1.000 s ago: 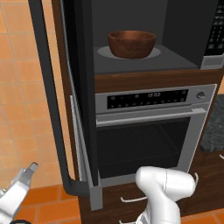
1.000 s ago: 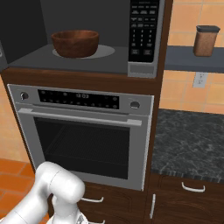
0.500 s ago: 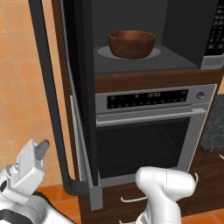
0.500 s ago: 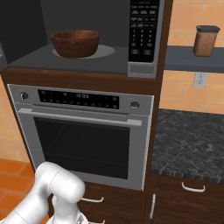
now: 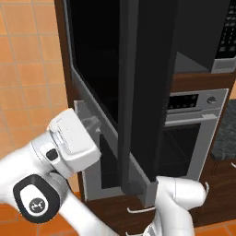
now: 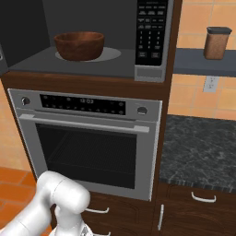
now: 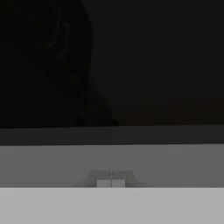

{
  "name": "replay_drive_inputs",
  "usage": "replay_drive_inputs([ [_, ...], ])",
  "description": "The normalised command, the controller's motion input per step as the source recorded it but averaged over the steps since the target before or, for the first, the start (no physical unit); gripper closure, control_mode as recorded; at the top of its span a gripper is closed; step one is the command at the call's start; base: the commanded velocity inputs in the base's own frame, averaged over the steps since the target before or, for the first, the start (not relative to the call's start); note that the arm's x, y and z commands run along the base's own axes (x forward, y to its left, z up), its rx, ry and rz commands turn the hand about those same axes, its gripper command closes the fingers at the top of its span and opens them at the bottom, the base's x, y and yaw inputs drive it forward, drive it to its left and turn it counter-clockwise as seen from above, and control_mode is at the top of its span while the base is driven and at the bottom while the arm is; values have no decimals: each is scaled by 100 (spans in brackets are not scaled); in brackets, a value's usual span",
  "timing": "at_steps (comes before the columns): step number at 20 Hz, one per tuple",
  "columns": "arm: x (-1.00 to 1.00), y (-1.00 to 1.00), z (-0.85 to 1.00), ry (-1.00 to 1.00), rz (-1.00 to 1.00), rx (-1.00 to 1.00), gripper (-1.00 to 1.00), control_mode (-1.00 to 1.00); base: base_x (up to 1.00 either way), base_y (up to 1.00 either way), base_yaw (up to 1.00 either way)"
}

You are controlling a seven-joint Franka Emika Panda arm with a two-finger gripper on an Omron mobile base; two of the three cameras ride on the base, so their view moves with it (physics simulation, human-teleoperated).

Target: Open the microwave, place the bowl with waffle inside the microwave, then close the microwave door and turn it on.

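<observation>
Bowl with waffle: one round reddish-brown bowl, wood-like grain, thick rim, upright with its mouth up; it sits in the microwave cavity, on the round grey plate, left of the keypad. The waffle cannot be made out over the rim.
Microwave: one large built-in box with a grey frame and a dark, flat-floored cavity; its front faces the robot, its long side runs across.
Keypad strip: one tall black panel of small pale buttons, standing upright at the right side of the cavity.
Microwave door: one wide sheet of glossy black glass in a grey frame, swung out toward the base cameras and covering much of the cavity in the left base view; its long axis lies level.
Door handle: one long dark bar, running straight up and down along the door's free edge.
Gripper: two small pale finger tips pressed together with nothing between them, close against the door's grey frame and dark glass in the hand view; whether they touch it cannot be told.
Oven: one silver unit under the microwave, two round knobs, a dark display, a horizontal bar handle and a mesh window.
Counter: dark speckled stone, right of the oven.
Jar: one brown canister with a dark lid, upright on the grey shelf.
</observation>
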Motion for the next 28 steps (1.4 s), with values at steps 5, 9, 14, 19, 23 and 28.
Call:
replay_drive_inputs([
  [5,0,-100,60,-5,0,23,100,-100,0,0,0],
  [9,11,-100,8,14,13,4,100,-100,0,0,0],
  [14,35,-100,0,27,27,0,100,-100,0,0,0],
  [19,48,-94,0,40,34,-3,100,-100,0,0,0],
  [23,67,-52,0,21,55,0,100,-100,0,0,0],
  [28,49,-30,2,13,68,2,100,-100,0,0,0],
])
